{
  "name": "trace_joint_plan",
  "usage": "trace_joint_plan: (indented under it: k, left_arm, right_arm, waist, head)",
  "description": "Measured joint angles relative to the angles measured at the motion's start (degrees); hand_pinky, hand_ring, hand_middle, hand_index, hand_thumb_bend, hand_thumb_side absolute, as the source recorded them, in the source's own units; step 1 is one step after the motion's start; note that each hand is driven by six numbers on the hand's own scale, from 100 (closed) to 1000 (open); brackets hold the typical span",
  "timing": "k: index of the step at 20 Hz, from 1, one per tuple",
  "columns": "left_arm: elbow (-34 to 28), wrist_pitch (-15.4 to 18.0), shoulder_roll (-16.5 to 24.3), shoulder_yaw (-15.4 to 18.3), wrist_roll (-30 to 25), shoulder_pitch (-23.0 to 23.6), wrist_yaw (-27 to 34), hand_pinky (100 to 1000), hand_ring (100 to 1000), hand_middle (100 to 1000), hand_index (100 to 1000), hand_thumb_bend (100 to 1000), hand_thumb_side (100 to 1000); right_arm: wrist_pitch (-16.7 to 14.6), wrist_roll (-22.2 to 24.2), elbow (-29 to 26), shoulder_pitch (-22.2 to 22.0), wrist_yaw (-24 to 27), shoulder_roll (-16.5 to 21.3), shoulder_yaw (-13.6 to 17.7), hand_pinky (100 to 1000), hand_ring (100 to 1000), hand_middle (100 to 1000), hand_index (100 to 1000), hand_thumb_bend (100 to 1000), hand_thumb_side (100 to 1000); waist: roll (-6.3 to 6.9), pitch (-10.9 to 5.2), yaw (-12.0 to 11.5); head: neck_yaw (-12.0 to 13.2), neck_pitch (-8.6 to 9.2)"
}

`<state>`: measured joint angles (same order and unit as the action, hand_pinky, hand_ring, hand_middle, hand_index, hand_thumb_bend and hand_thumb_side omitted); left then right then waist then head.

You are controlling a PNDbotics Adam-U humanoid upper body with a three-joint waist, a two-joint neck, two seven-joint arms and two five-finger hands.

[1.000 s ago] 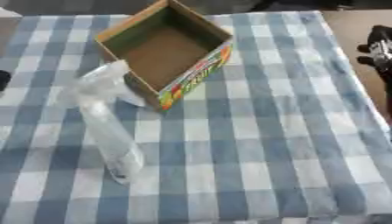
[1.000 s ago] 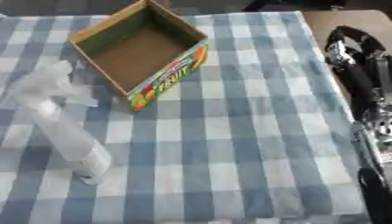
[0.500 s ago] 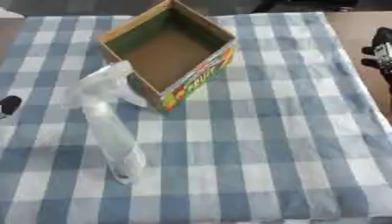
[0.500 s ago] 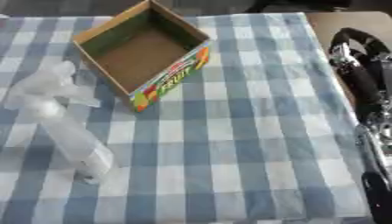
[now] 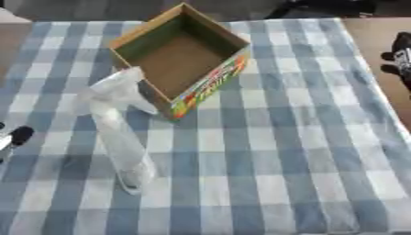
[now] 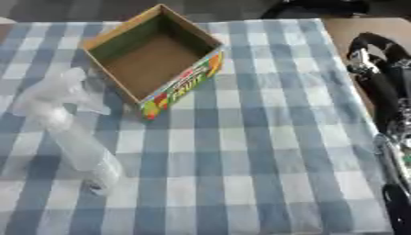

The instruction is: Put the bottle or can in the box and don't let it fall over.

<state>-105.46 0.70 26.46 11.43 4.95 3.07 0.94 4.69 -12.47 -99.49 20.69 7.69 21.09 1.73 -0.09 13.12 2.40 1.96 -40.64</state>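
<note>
A clear plastic spray bottle (image 5: 120, 133) stands upright on the blue-and-white checked cloth, its trigger head (image 6: 50, 97) at the top. Just behind it to the right sits an open cardboard box (image 5: 181, 58) with a printed front wall (image 6: 183, 85), empty inside. Only a dark tip of my left hand (image 5: 16, 137) shows at the left edge, a little left of the bottle and apart from it. My right hand (image 5: 401, 54) sits at the right edge beyond the cloth, far from both; its black arm (image 6: 377, 82) runs down that side.
The checked cloth (image 5: 281, 151) covers the table up to a bare brown strip (image 5: 373, 32) at the far right. The bottle's base stands about a hand's width from the box's front corner.
The dark tip of my left hand has slid down the left edge, closer to the bottle's height. Bottle, box and right hand have stayed put.
</note>
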Motion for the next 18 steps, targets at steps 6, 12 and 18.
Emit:
trace_joint_plan:
  k: [6, 12, 18]
  left_arm:
    - [-0.52, -0.41, -1.42, -1.6, -2.26, 0.93, 1.3, 899, 537, 660, 783, 858, 365]
    - [-0.87, -0.61, -1.78, -3.44, -4.8, 1.32, 2.59, 900, 538, 661, 784, 858, 358]
    - [-1.33, -0.71, -1.78, -4.92, -7.06, 1.33, 2.89, 900, 538, 661, 784, 856, 358]
  right_arm:
    - [0.0, 0.0, 0.0, 0.0, 0.0, 0.0, -0.01, 749, 752, 892, 780, 168, 494]
    - [0.01, 0.01, 0.0, 0.0, 0.01, 0.0, -0.02, 749, 753, 892, 780, 168, 494]
    - [0.01, 0.02, 0.0, 0.01, 0.01, -0.01, -0.05, 749, 753, 892, 780, 168, 495]
  waist:
    - [-0.06, -0.26, -0.37]
    - [-0.04, -0.27, -0.39]
    - [0.02, -0.27, -0.39]
  head:
    - [0.21, 0.48]
    - [0.38, 0.49]
    - [0.51, 0.61]
